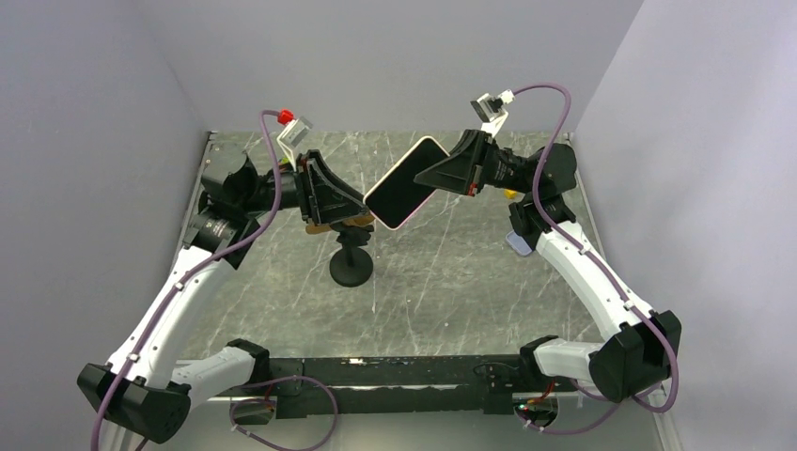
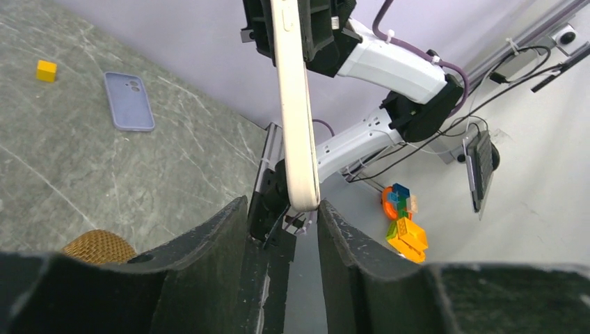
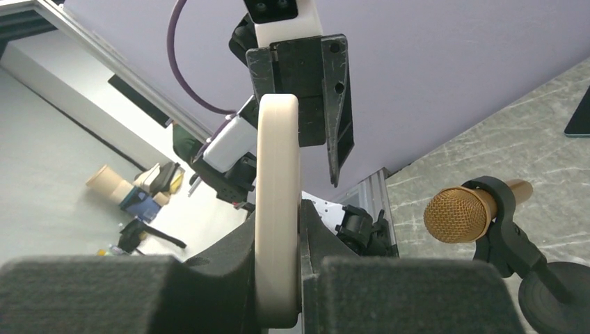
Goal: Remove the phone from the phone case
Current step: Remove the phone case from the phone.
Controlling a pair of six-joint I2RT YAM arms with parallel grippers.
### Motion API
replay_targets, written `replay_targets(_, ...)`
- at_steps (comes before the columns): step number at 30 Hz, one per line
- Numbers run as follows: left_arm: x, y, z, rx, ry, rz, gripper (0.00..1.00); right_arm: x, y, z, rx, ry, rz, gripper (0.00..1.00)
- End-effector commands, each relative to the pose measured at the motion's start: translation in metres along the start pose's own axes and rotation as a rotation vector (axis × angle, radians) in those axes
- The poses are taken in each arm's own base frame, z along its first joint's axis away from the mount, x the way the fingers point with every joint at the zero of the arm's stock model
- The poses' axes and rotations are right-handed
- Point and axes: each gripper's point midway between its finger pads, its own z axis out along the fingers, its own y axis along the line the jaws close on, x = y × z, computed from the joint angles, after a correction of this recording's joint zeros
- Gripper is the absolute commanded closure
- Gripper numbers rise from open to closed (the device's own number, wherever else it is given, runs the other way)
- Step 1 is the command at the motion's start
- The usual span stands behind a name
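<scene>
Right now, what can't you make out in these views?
Faces of the phone: edge-on in both wrist views; top external shows only one dark face.
The phone case: mostly hidden behind the right arm in top external.
The left gripper: open around the phone's end; contact unclear in left wrist view.
The microphone: stand hidden behind the gripper's finger in left wrist view.

no text, label, brand or number can be read on anything in these views.

My left arm [image 1: 174, 305] and right arm [image 1: 587, 272] show me white shells, black joints; purple cables [image 1: 540, 87] loop toward twelve o'clock.
</scene>
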Motion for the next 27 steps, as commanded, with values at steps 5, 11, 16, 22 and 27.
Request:
replay_targets(5, -0.009, -0.023, 0.008, 0.085, 0.001, 0.079, 0.67, -0.01, 0.038, 0.001, -0.094, -0.024, -0.117, 1.0)
replay_targets(11, -0.01, -0.025, 0.01, 0.111, 0.012, 0.088, 0.8, -0.003, 0.038, 0.002, -0.092, 0.004, -0.134, 1.0)
replay_targets(16, -0.008, -0.033, 0.01, 0.175, 0.048, 0.082, 0.87, 0.001, 0.036, 0.004, -0.042, 0.023, -0.176, 1.0)
replay_targets(22, -0.007, -0.031, 0.01, 0.159, 0.051, 0.101, 0.81, 0.003, 0.035, 0.004, -0.034, 0.025, -0.193, 1.0)
replay_targets(27, -0.004, -0.032, 0.011, 0.158, 0.058, 0.091, 0.8, 0.005, 0.033, 0.005, -0.03, 0.029, -0.191, 1.0)
